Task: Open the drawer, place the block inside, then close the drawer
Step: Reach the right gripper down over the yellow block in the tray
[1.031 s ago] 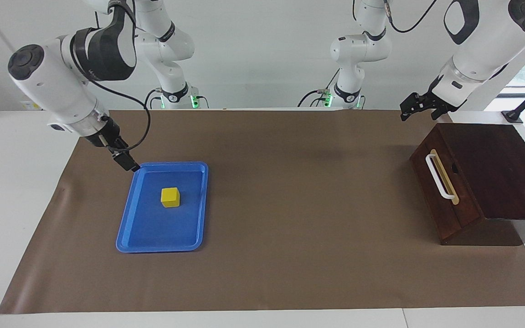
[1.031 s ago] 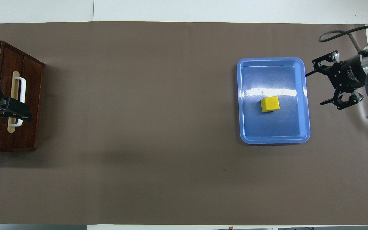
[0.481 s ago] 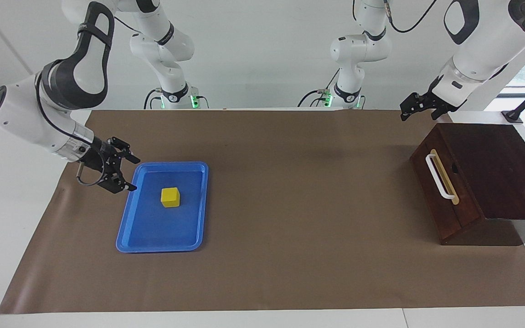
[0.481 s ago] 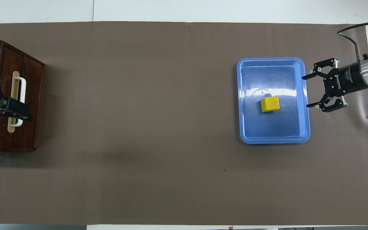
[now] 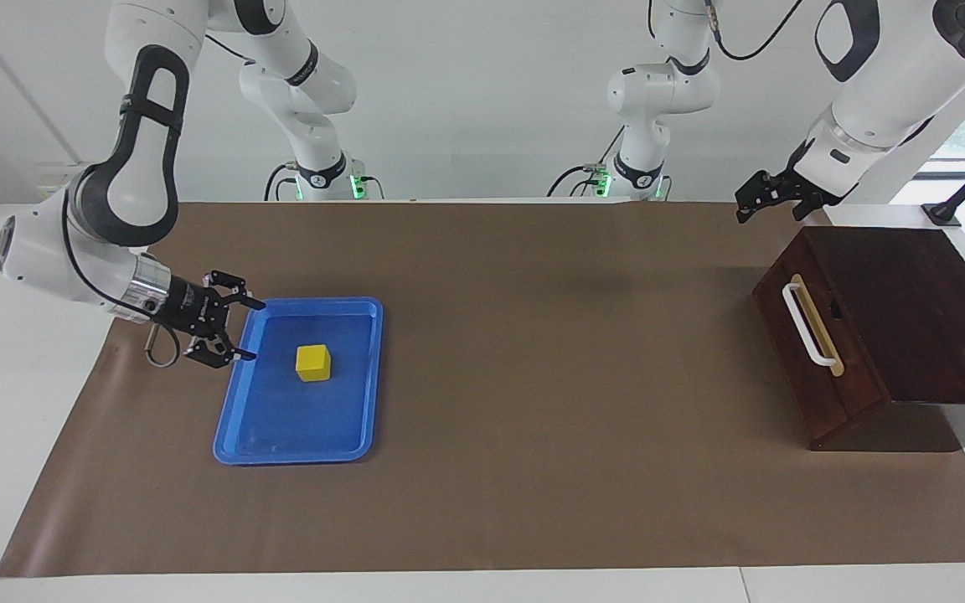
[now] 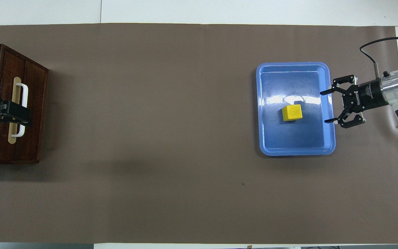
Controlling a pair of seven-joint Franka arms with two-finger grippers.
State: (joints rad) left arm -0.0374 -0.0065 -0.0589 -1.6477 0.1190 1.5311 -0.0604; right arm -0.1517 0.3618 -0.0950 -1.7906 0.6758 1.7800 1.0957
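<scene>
1. Block (image 5: 313, 362) sits in the blue tray (image 5: 235, 402), about in the middle; the tray lies toward the right arm's end of the table; nothing touches the block yet.

2. Right gripper (image 5: 239, 328) is low at the tray's rim, tilted slantwise down with its tips pointing in at the block; its fingers (image 6: 327, 92) are spread wide and hold nothing; I think it comes in from the side like this so the two fingers can slide to either side of the block and pinch it.

3. Drawer (image 5: 809, 347) is shut; its front with the white handle (image 5: 806, 323) faces the middle of the table; the box stands at the left arm's end, well apart from the tray.

4. Left gripper (image 5: 771, 194) hangs in the air near the box's top corner, on the side nearer to the robots; I cannot tell how its fingers are set; I think it waits there because the handle is close by, so it can pull the drawer when it is time.

5. Job is just at the start, I think: the drawer is not open and the block is not picked up; each arm has the thing at its own end, so neither must reach over the long brown mat (image 5: 533, 335).
</scene>
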